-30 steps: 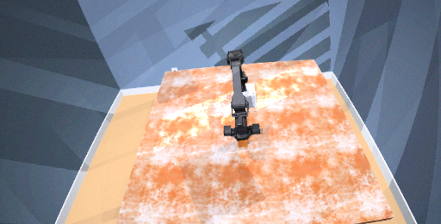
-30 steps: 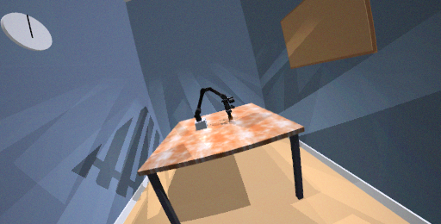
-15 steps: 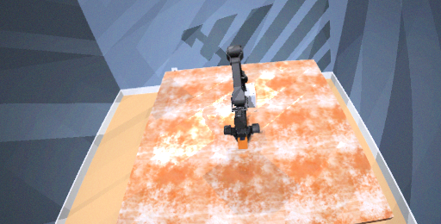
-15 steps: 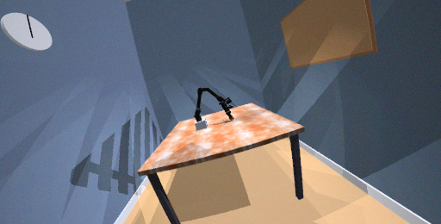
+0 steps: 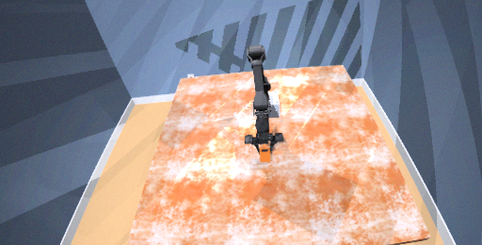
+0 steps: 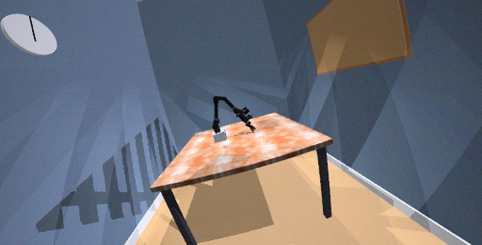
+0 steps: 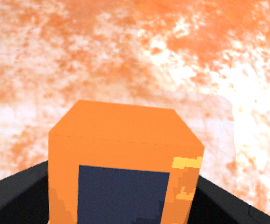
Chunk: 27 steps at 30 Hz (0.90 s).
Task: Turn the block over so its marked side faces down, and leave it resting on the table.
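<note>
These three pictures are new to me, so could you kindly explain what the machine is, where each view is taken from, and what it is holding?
The machine is a single black robot arm mounted on a table with a mottled orange and white top. The top view looks down on the table from high up, the exterior view shows the whole room from a distance, and the wrist view looks along the arm's own gripper. The gripper is shut on an orange block. The block's marked side, a dark blue square, faces the wrist camera, so the turning over is not finished.
</note>
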Tool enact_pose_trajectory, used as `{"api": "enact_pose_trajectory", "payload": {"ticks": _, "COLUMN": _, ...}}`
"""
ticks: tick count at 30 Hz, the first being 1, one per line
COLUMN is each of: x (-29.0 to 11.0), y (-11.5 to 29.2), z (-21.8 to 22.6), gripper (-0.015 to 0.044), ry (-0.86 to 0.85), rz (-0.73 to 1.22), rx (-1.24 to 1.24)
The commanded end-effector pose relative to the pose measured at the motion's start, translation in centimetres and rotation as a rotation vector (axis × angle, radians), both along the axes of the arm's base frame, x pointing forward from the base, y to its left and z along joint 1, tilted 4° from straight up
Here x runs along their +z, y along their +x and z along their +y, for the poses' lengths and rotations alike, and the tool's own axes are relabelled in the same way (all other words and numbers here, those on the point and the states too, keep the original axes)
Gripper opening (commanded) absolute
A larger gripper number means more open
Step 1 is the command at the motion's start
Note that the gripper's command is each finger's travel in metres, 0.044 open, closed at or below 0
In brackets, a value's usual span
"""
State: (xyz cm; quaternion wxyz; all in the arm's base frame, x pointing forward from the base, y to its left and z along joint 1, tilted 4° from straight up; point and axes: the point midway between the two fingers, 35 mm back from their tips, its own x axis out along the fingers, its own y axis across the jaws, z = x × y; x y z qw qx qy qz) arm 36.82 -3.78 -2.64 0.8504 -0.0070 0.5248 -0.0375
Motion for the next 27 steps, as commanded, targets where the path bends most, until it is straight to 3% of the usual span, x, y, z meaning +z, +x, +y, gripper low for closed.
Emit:
{"api": "enact_pose_trajectory", "payload": {"ticks": 1, "x": 0.4, "y": 0.0, "z": 0.1, "gripper": 0.0, "ry": 0.001, "rz": -0.032, "rx": 0.007}}
{"api": "enact_pose_trajectory", "payload": {"ticks": 27, "x": -3.3, "y": 0.9, "z": -0.1, "gripper": 0.0, "ry": -0.013, "rz": -0.369, "rx": 0.022}}
